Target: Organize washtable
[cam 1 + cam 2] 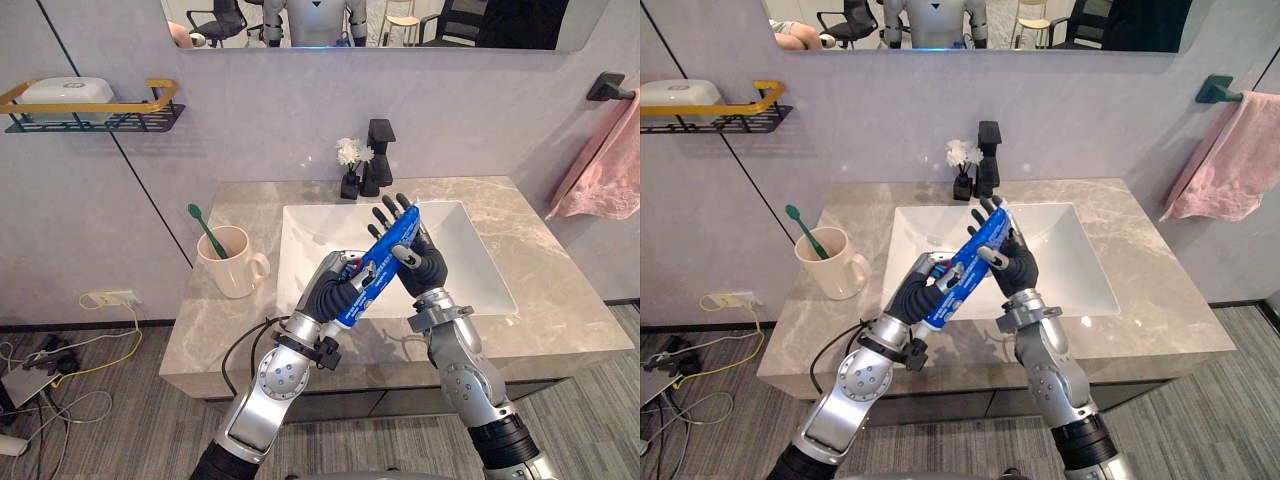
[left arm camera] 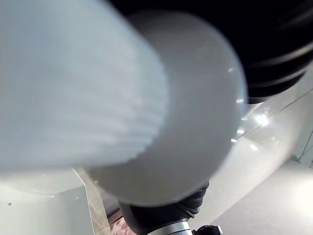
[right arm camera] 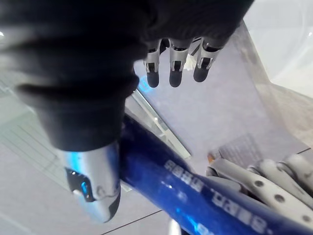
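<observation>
We counted one toothpaste tube [image 1: 372, 268], clamped by left hand [image 1: 328, 290] only, one mug [image 1: 230, 265], one toothbrush [image 1: 208, 232], its lower part hidden inside.

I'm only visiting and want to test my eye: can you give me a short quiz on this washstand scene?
1. True or false: the blue toothpaste tube lies in the white sink.
2. What stands in the cream mug? A) green toothbrush B) razor C) comb
3. Which hand grips the tube?
Key: 1 false, it is held above the sink. 2 A. 3 the left hand, at its lower end; the right hand higher up is open.
</observation>
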Controlling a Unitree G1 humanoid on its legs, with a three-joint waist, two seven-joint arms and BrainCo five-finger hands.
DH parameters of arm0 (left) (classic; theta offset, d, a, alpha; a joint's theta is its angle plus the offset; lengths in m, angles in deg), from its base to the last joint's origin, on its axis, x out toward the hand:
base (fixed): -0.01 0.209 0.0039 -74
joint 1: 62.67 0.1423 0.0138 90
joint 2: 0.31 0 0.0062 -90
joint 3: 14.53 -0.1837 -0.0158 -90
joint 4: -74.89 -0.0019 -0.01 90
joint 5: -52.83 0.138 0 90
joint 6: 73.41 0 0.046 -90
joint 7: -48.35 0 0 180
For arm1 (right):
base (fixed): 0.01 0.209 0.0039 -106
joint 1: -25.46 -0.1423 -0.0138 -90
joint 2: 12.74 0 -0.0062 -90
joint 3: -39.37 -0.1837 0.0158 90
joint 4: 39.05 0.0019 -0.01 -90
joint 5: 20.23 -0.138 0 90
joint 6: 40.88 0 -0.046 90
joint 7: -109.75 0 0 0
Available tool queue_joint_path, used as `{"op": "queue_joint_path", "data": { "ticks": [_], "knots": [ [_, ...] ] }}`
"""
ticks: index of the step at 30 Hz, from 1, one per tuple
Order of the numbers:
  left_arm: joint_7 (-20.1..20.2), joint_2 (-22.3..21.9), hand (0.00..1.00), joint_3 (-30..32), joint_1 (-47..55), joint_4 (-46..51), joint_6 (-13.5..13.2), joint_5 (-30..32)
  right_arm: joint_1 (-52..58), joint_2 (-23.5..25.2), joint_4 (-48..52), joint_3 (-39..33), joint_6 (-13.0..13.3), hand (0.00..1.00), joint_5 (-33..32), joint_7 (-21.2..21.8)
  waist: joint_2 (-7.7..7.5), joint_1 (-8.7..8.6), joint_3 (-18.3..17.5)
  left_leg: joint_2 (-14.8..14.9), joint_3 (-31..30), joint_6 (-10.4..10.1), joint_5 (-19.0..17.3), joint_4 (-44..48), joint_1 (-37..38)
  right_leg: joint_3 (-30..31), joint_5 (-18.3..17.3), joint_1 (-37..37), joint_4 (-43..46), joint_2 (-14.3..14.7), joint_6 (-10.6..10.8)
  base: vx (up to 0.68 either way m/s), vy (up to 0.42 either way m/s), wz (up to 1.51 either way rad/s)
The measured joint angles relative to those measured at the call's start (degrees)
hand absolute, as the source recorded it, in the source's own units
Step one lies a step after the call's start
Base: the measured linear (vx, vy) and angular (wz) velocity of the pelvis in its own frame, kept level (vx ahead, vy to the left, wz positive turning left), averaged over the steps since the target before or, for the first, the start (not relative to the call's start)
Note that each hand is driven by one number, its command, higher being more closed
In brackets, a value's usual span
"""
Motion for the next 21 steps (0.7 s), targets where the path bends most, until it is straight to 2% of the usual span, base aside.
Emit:
{"op": "queue_joint_path", "data": {
  "ticks": [2, 3, 13, 21],
  "knots": [
    [-0.24, 0.00, 1.00, -0.06, 0.00, 0.00, 0.00, -0.02, 0.00, 0.28, -0.01, 0.07, 0.00, 0.00, 0.00, 0.00, -0.13, 0.01, -0.09, 0.00, 0.00, -0.03, 0.03, -0.04, 0.02, 0.00, 0.00, 0.00, -0.01, 0.01, 0.00, 0.00, 0.000, 0.00],
    [-0.34, 0.00, 1.00, -0.10, 0.00, -0.01, 0.00, -0.01, 0.00, 0.30, -0.03, 0.18, 0.00, 1.00, 0.00, 0.00, -0.23, 0.02, -0.15, 0.00, 0.00, -0.05, 0.05, -0.05, 0.03, -0.01, 0.00, 0.00, -0.03, 0.02, 0.00, 0.00, 0.000, 0.00],
    [-0.83, 0.00, 1.00, -0.14, 0.00, -1.20, 0.99, -1.83, -0.18, 0.23, -0.50, 2.27, 0.07, 1.00, 0.00, 0.05, -0.30, 0.00, -0.19, -0.02, -0.14, -0.07, 1.16, -1.89, 0.79, -0.22, 0.00, 0.00, -0.08, 0.07, 0.00, 0.00, 0.000, 0.00],
    [-0.93, 0.00, 1.00, -0.56, 0.00, -2.28, 1.02, -1.95, -0.24, 0.25, -0.50, 2.24, 0.17, 1.00, 0.00, 1.26, -0.95, -0.06, -0.61, -0.01, -0.15, -0.06, 1.17, -1.92, 0.79, -0.20, 0.00, -0.02, -0.10, 0.06, 0.00, 0.00, 0.000, 0.00]
  ]
}}
